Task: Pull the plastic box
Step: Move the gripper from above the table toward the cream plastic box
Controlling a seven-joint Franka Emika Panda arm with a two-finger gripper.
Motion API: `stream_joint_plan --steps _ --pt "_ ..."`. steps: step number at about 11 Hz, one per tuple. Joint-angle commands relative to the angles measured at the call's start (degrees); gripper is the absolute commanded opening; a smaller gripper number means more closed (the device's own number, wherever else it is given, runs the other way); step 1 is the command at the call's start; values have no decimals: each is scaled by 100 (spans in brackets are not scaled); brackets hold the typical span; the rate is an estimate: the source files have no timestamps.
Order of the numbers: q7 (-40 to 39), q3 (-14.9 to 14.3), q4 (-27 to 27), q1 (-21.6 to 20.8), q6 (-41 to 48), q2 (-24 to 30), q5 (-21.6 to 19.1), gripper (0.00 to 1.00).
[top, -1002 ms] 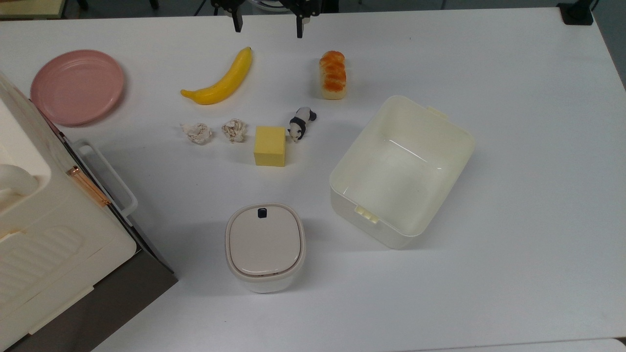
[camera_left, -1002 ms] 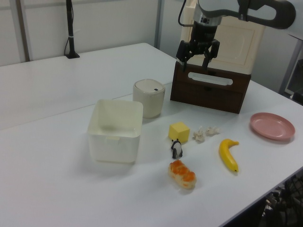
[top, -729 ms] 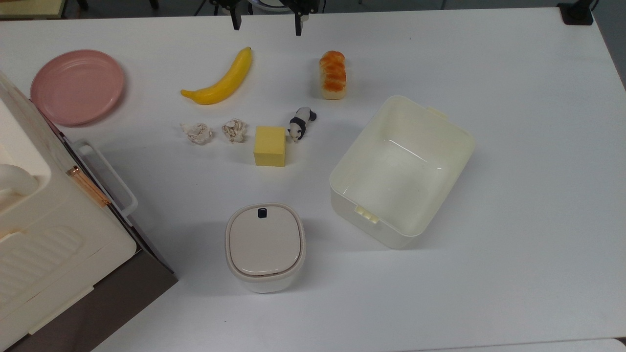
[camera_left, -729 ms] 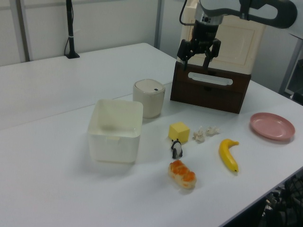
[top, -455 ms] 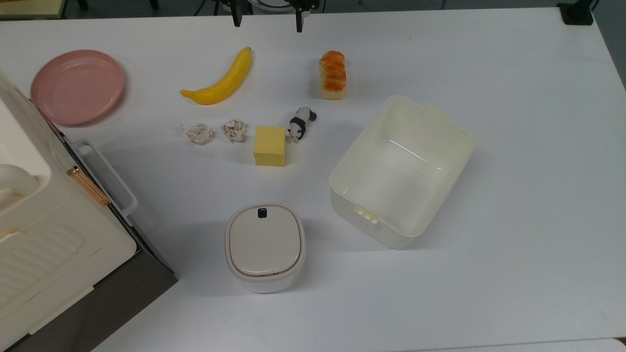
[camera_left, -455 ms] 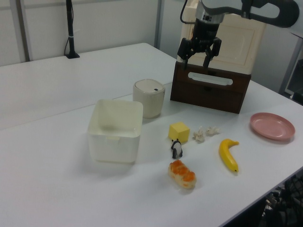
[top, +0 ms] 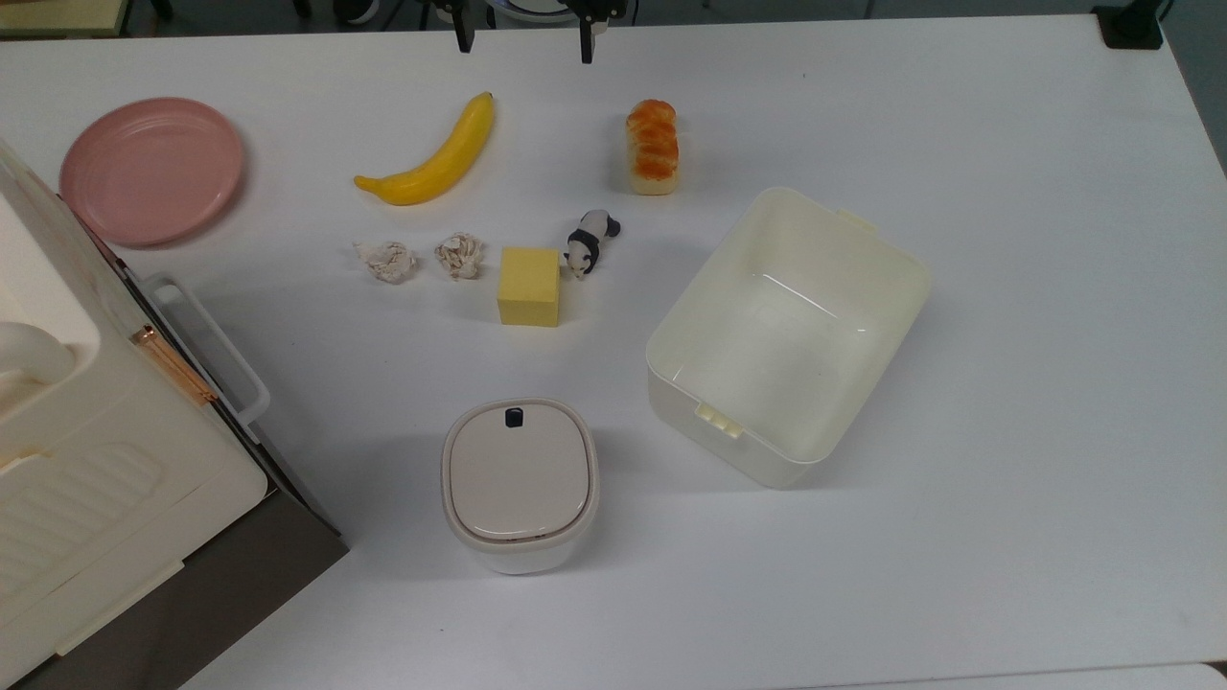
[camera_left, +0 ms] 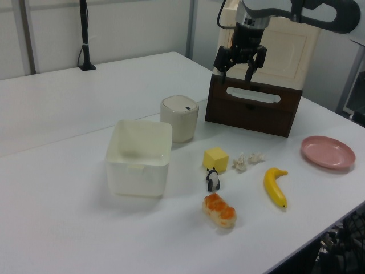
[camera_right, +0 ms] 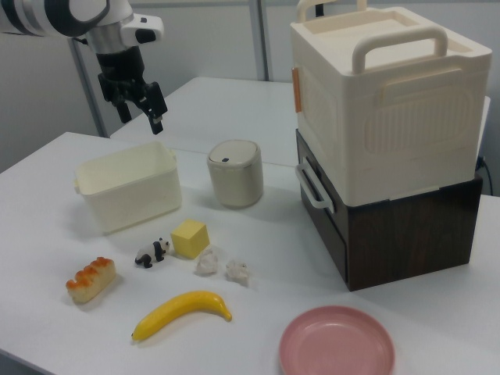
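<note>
High above the bench (top: pixel 1007 287), the tool (camera_left: pixel 239 63) hangs with fingers spread, gripping nothing, well apart from the plastic box (top: pixel 788 333), which sits lidless and empty.

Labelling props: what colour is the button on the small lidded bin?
Black, clearest in the top view, on the beige lid of the bin: button.

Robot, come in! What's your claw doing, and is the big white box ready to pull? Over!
Gripper open, empty, up in the air. Plastic box untouched, sitting empty on the table. Panda toy and bread nearby, not touching it.
</note>
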State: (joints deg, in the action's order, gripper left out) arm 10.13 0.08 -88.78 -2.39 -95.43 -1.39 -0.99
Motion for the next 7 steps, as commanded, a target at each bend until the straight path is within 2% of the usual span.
stream_joint_plan --steps 1,2,5,7 --pt "-299 88 -121 46 130 104 -173 100" --pt "-562 219 -200 63 112 95 -182 100" --pt "-1274 282 -289 107 -247 34 -313 100" --pt "-2351 299 -280 125 -379 -45 -481 100"
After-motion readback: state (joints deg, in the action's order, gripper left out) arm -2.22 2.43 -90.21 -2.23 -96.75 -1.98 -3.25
